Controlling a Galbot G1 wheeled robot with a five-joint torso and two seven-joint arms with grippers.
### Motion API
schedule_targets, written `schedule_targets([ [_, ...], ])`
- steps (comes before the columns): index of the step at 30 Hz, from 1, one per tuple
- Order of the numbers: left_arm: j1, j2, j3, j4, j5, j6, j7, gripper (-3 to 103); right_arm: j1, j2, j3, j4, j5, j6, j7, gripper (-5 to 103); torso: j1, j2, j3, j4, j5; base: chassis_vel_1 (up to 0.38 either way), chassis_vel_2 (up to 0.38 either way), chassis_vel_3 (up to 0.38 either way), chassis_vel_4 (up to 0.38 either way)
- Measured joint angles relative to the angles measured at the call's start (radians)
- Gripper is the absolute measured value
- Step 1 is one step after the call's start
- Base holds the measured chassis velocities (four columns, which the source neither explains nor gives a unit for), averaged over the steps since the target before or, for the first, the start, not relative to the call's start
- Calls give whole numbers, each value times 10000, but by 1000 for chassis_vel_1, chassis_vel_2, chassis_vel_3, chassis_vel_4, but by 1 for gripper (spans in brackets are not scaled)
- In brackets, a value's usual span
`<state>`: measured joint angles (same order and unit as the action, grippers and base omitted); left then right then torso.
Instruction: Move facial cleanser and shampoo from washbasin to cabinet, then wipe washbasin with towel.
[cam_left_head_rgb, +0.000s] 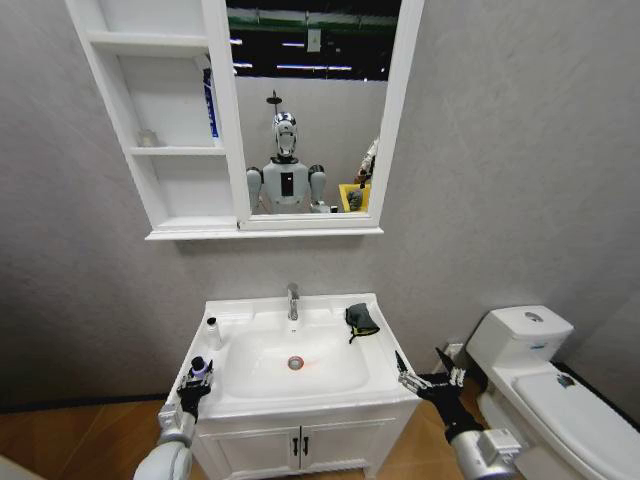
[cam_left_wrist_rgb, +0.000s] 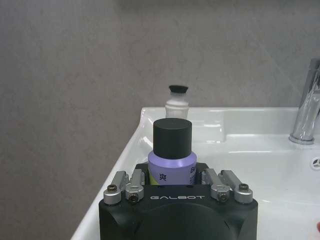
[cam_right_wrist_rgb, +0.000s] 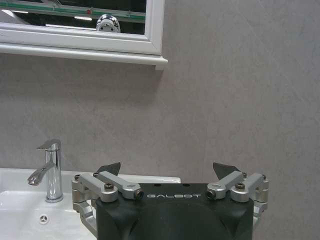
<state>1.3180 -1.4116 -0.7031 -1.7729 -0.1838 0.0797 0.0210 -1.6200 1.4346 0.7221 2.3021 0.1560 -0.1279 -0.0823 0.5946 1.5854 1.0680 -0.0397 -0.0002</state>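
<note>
A: Where's the left gripper (cam_left_head_rgb: 197, 378) right now?
B: At the front left corner of the washbasin (cam_left_head_rgb: 330, 392). Its jaws are closed around a purple bottle with a black cap (cam_left_wrist_rgb: 172, 155), which stands upright on the rim.

A: Any other bottle on the basin?
B: Yes, a small white bottle with a black top (cam_left_head_rgb: 213, 333) stands further back on the same left rim, near the wall.

A: And the right gripper (cam_left_head_rgb: 428, 378)?
B: It hovers off the basin's front right corner, between the basin and the toilet (cam_left_head_rgb: 545, 385). Jaws spread wide, holding nothing.

A: The towel?
B: The towel (cam_left_head_rgb: 361, 320), dark with a yellow edge, lies crumpled on the back right of the rim, just right of the chrome tap (cam_left_head_rgb: 292, 300).

A: What about the cabinet?
B: The cabinet (cam_left_head_rgb: 160, 152) hangs on the wall above, beside its mirror (cam_left_head_rgb: 310, 100). A blue and white item (cam_left_head_rgb: 210, 103) stands at the right side of the middle shelf, and a small pale object (cam_left_head_rgb: 148, 138) sits to its left
</note>
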Motion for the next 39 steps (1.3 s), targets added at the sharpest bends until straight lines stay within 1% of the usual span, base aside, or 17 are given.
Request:
schedule_targets([
  [2, 181, 36, -8, -446, 32, 155, -131, 43, -1, 19, -10, -8, -4, -1, 8, 100, 0, 0, 0, 0, 0, 0, 0, 0, 0],
  [4, 511, 395, -39, -2009, -269, 1039, -798, 43, -34, 61, -16, -10, -10, -1, 15, 100, -1, 0, -1, -1, 4, 0, 0, 0, 0],
  [6, 513, 579, -41, -2459, -475, 1325, -1075, 43, -48, 68, -15, -9, -10, -1, 16, 100, -1, 0, -1, 0, 2, 0, 0, 0, 0],
  [7, 358, 1127, -57, -3332, -1100, 2063, -1726, 43, -58, 90, -3, -14, -11, -1, 17, 100, -2, 0, -1, -3, 0, 0, 0, 0, 0],
  [8, 358, 1127, -57, -3332, -1100, 2063, -1726, 43, -58, 90, -3, -14, -11, -1, 17, 100, -2, 0, -1, -3, 0, 0, 0, 0, 0],
  [11, -586, 2859, -108, -4890, -3282, 4330, -3401, 43, -30, 129, -6, -52, -22, -1, 17, 100, -1, 1, -2, -4, 3, 0, 0, 0, 0],
  [13, -901, 3302, -136, -5067, -3839, 4770, -3667, 43, -29, 141, -12, -53, -28, -1, 16, 100, -1, 0, -1, -2, -1, 0, 0, 0, 0],
  [15, -2031, 4720, -137, -5174, -5591, 5585, -4471, 43, -39, 232, -31, -73, -61, 2, 16, 100, -1, 0, -1, -4, -2, 0, 0, 0, 0],
  [16, -2031, 4720, -137, -5174, -5591, 5585, -4471, 43, -39, 232, -31, -73, -61, 2, 16, 100, -1, 0, -1, -4, -2, 0, 0, 0, 0],
  [17, -2920, 5728, -37, -4869, -6638, 5848, -4816, 43, -86, 306, -36, -95, -109, 36, 15, 100, -1, 0, 0, -5, 0, 0, 0, 0, 0],
  [18, -2920, 5728, -37, -4869, -6638, 5848, -4816, 43, -86, 306, -36, -95, -109, 36, 15, 100, -1, 0, 0, -5, 0, 0, 0, 0, 0],
  [20, -4676, 6974, 323, -3978, -7634, 6050, -4930, 43, -188, 405, -25, -114, -165, 121, 15, 100, 0, 0, 0, -4, -1, 0, 0, 0, 0],
  [24, -7085, 7791, 1377, -2848, -8966, 6498, -5057, 43, -231, 443, 39, -126, -192, 161, 115, 100, 1, 0, 0, -3, -1, 0, 0, 0, 0],
  [26, -7427, 7867, 1572, -2693, -9102, 6543, -5060, 43, -231, 442, 50, -126, -194, 161, 137, 100, 0, 1, 1, -3, 0, 0, 0, 0, 0],
  [28, -9746, 8010, 2930, -1502, -9455, 6630, -4906, 43, -214, 441, 55, -143, -242, 161, 238, 100, 0, 0, 1, -2, 3, 0, 0, 0, 0],
  [30, -10326, 7955, 3354, -1152, -9462, 6628, -4818, 43, -207, 444, 41, -163, -263, 159, 277, 100, 0, 0, 0, 0, 4, 0, 0, 0, 0],
  [39, -13673, 6775, 5986, 2191, -8760, 6443, -4082, 43, -375, 519, 163, -300, -276, 337, 542, 100, 2, -1, 2, -5, 3, 0, 0, 0, 0],
])
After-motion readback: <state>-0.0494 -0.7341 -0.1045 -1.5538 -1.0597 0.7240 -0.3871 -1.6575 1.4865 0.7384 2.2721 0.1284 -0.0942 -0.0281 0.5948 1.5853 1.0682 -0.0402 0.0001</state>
